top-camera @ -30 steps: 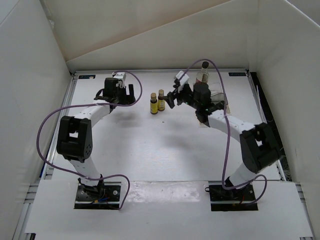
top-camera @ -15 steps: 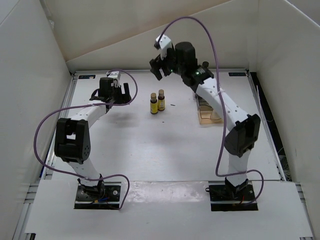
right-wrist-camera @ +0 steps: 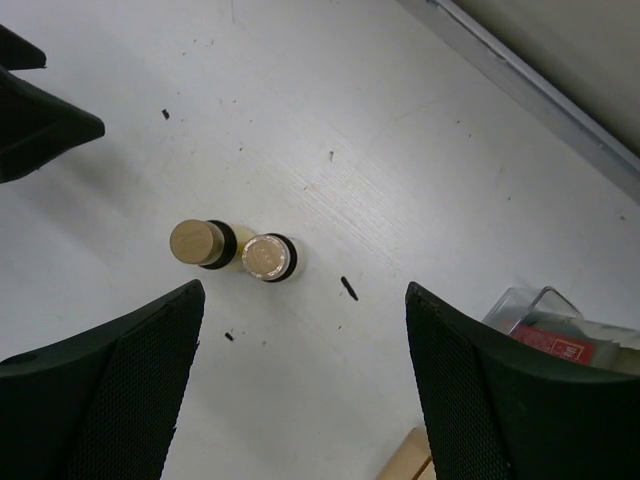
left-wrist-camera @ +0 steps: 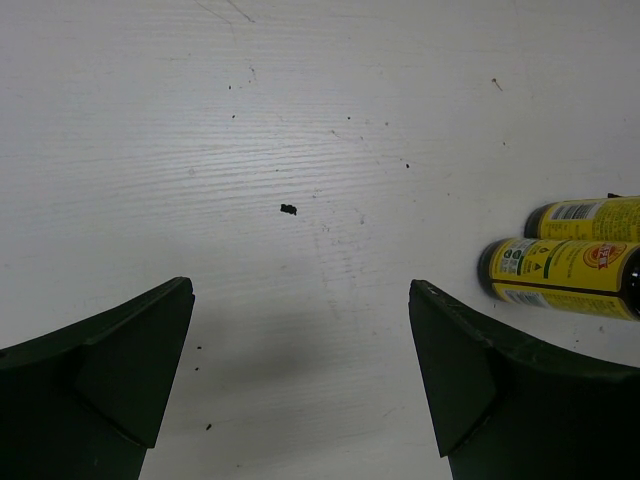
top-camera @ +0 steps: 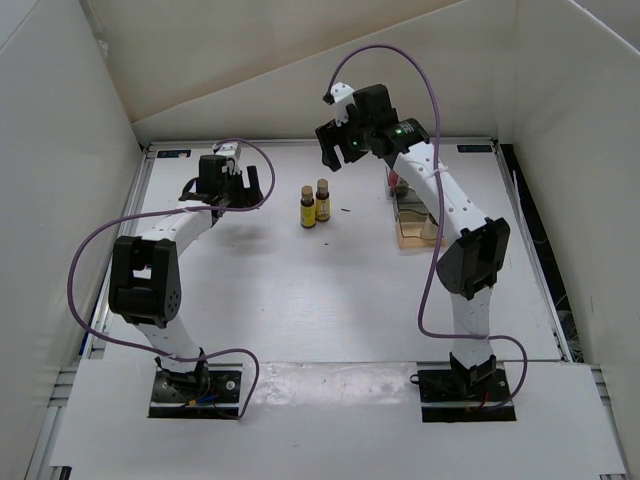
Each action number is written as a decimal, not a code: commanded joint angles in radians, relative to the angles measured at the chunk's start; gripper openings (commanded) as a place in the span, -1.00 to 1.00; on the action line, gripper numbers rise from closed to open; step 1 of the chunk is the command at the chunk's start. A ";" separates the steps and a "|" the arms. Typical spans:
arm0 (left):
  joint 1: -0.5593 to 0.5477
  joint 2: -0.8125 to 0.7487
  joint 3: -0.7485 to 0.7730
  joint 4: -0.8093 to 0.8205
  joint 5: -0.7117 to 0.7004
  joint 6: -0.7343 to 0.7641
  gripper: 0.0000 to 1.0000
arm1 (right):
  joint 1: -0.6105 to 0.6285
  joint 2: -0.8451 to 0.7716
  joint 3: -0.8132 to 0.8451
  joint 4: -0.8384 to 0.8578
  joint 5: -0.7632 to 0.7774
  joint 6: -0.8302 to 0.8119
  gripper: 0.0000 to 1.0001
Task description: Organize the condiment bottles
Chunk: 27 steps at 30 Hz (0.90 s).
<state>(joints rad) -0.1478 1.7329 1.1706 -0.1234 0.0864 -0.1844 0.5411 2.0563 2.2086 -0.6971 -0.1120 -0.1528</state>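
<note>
Two grippers show; how does each one stand?

Both are spread wide, with nothing between the fingers. The left gripper [left-wrist-camera: 300, 385] hangs low over the worktop [top-camera: 300, 290]. The right gripper [right-wrist-camera: 300, 390] is held high above it, tilted well away from straight down.

What lies nearest the right gripper?

Below it and just ahead of its fingertips, toward the left finger, stand an amber bottle [right-wrist-camera: 195, 242] and a second amber bottle [right-wrist-camera: 268, 258]. They are upright, side by side and close enough that they may be touching. Only their gold caps face the wrist camera.

And farther out from that gripper?

Off past the right finger sits the corner of the clear tray [right-wrist-camera: 525, 300] on its wooden base [right-wrist-camera: 408, 462]. The red-labelled bottle [right-wrist-camera: 550, 342] shows through the tray's wall. Most of it is cut off by the picture's edge, so its pose cannot be told.

Where are the amber pair from the left gripper?

They are ahead of its right finger and out to that side, near but not touching. Their yellow labels are turned toward it, and between the fingers there is only speckled worktop.
</note>
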 commanded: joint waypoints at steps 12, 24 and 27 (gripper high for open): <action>-0.001 -0.036 0.006 -0.004 0.018 -0.015 0.99 | 0.020 0.062 -0.009 -0.044 -0.097 0.052 0.63; 0.001 -0.029 0.006 -0.004 0.013 -0.013 0.99 | 0.000 0.123 0.033 -0.028 -0.115 0.061 0.63; 0.001 -0.026 0.006 -0.004 0.015 -0.013 0.99 | 0.000 0.133 0.031 -0.041 -0.118 0.061 0.63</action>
<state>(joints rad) -0.1478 1.7329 1.1706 -0.1280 0.0891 -0.1925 0.5449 2.1715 2.2086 -0.7345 -0.2108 -0.1062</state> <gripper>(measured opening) 0.991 0.818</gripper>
